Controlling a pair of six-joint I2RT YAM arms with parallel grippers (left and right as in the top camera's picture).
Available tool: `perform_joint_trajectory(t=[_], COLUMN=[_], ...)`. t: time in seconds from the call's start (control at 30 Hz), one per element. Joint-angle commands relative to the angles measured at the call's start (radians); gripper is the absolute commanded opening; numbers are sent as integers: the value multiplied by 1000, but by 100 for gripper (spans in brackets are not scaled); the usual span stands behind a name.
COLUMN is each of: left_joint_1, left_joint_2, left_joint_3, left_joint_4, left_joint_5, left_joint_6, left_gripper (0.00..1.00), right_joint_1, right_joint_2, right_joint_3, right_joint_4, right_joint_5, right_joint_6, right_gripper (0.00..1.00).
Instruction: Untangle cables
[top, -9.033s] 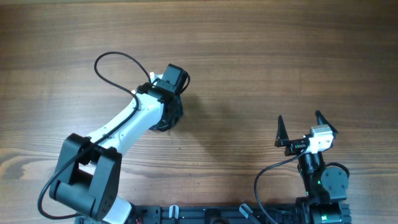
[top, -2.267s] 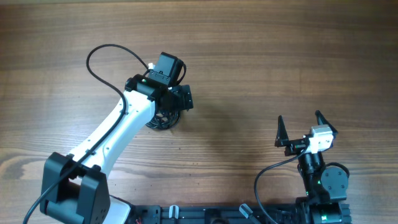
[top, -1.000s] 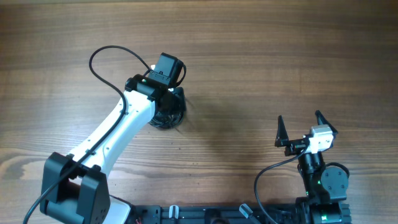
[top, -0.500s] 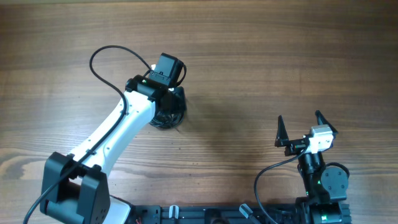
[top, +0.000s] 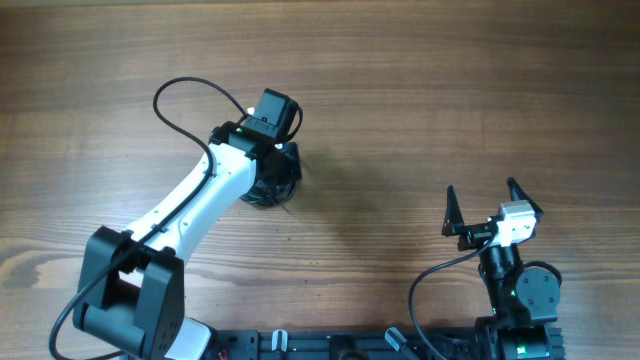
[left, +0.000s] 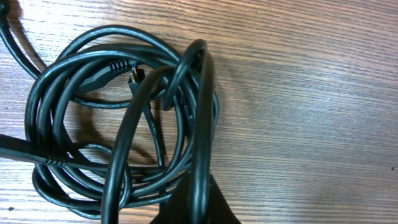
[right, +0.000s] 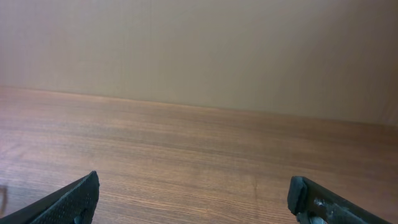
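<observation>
Cables (top: 258, 192) (left: 59, 118) are lying as one tangled black coil on the table (top: 420, 90), at 9 o'clock of its centre. Left fingers (top: 287, 168) (left: 194, 208) are sitting right over the coil, closed narrow and pinching one loop, which is rising off the coil toward the wrist camera. The other turns are resting flat on the wood. Plug ends (left: 119, 66) are showing at 11 o'clock inside the coil. Right fingers (top: 452, 212) (right: 78, 198) are spread wide, gripping nothing, pointing toward 12 o'clock, at 4 o'clock of the table, well apart from the cables.
</observation>
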Motion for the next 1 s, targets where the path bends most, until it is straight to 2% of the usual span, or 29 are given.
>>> perform_joint_trajectory(t=[0.0,0.23,0.37,0.53,0.63,0.7,0.77,0.83,0.87,0.97], left_joint_1=[-4,10,87,204,266,314,343,376,389,436], left_joint_2=[8,-63,-143,-167,-165,-165,-158,-148,-147,-146], left_joint_3=[-9,-9,-9,-10,-10,-11,-11,-13,-19,-51], left_joint_4=[3,-5,-4,-16,-30,-59,-85,-98,-95,-59], left_joint_5=[3,64,288,516,660,779,810,813,813,813], left_joint_6=[1,5,25,194,359,516,583,608,608,607], left_gripper=[4,4,4,4,4,4,4,4,4,4], right_joint_1=[-2,-2,-2,-2,-2,-2,-2,-1,-1,-1], right_joint_2=[-3,-3,-2,0,0,0,0,0,0,5], right_joint_3=[-1,-1,-1,-1,-1,-1,-1,-1,-1,-1], right_joint_4=[2,2,2,2,2,2,2,4,6,10], right_joint_5=[-15,-15,-16,-16,-15,-15,-16,-56,-81,-113], right_joint_6=[-18,-18,-16,-15,-16,-17,-15,79,171,598], right_gripper=[100,100,100,100,100,100,100,100,100,100])
